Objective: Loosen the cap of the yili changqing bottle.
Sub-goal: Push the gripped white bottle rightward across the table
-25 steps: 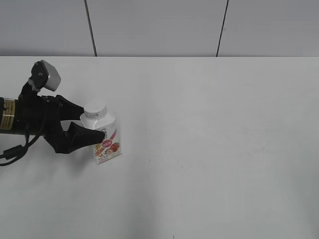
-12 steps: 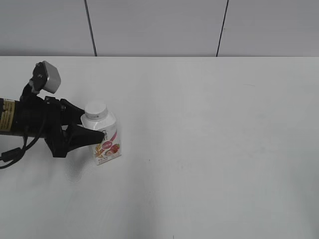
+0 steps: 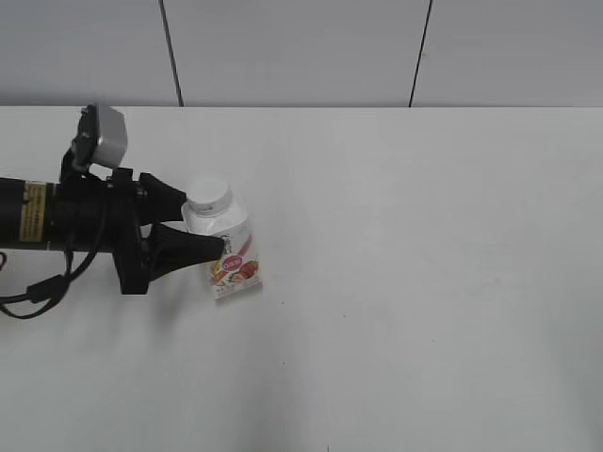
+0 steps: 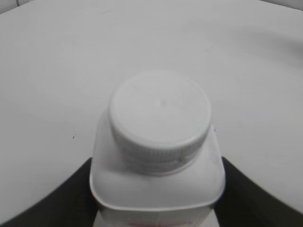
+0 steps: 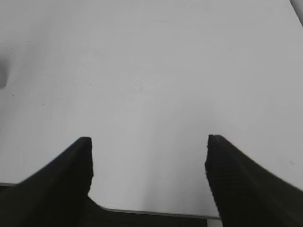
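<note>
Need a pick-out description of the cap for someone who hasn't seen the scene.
Start at the white table and go to its left side, where the black left pincer grips a small white bottle with a pink-red label. The cap is the flat-topped round white lid on its neck, the bottle's only ribbed part.

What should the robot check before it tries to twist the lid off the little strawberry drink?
1. Left tool squeezing the bottle on both sides: ok.
2. Cap bare, nothing covering it: ok.
3. Bottle standing straight: not ok, it looks tilted in the exterior view.
4. Right tool open and empty: ok.
5. Right tool near the cap: not ok, its camera shows only bare table.
6. Cap tight or loose: cannot tell.
</note>
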`<state>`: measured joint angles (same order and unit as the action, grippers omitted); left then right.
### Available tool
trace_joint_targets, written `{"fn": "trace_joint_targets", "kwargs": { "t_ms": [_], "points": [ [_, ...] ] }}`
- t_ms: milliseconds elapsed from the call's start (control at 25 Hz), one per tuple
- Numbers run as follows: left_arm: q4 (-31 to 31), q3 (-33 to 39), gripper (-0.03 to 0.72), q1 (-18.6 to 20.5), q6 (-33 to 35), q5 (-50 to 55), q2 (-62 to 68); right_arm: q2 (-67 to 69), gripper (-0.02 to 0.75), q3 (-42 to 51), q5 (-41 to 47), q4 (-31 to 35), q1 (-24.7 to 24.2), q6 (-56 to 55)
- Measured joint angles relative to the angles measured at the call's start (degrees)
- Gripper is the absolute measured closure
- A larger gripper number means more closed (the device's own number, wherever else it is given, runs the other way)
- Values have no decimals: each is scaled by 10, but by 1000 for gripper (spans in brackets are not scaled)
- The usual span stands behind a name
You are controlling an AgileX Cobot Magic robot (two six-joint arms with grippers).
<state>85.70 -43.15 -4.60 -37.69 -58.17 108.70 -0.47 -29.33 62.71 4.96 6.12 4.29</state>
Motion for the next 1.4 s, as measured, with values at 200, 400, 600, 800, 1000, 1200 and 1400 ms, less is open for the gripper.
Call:
{"fn": "trace_joint_targets", "kwargs": {
  "t_ms": [200, 400, 600, 800, 1000, 1200, 1400],
  "points": [
    [-14, -28, 255, -68, 9, 31, 0, 0, 152, 0, 0, 0, 0, 0],
    [-39, -60, 258, -122, 10, 38, 0, 0, 152, 0, 0, 0, 0, 0],
    [-42, -74, 258, -176, 11, 82, 0, 0, 152, 0, 0, 0, 0, 0],
    [-49, -74, 258, -198, 11, 107, 1, 0, 152, 0, 0, 0, 0, 0],
    [-58, -75, 258, -200, 10, 110, 16, 0, 152, 0, 0, 0, 0, 0],
    [-57, -75, 258, -200, 9, 105, 55, 0, 152, 0, 0, 0, 0, 0],
    [-58, -75, 259, -200, 9, 97, 58, 0, 152, 0, 0, 0, 0, 0]
  ]
}}
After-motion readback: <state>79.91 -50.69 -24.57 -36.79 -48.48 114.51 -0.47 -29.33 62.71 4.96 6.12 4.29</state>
